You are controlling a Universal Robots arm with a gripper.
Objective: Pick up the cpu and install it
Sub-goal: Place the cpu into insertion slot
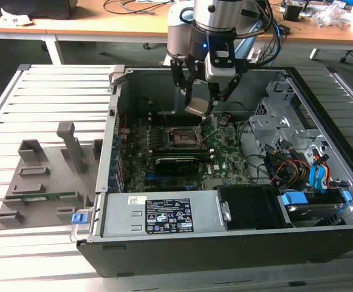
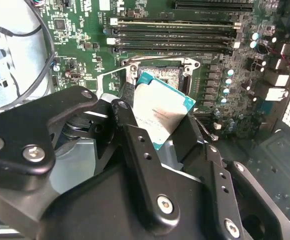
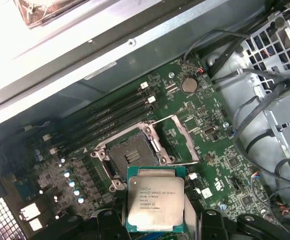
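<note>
Silvery-white square cpu chip (image 3: pixel 155 202) with a thin green rim is up in your black gripper (image 1: pixel 203 100), pinched by its edges between the 2 fingers (image 2: pixel 135 145), so the jaws are closed down to about the chip's width. It's hanging tilted in the air over the green motherboard (image 1: pixel 225 152) inside the open black computer case (image 1: pixel 237 243), not touching anything below. In both wrist views the square dark metal socket frame (image 3: pixel 132 155) sits just beside the chip with its lid flipped open, and the long dark memory slots (image 2: pixel 172 35) run right next to it.
</note>
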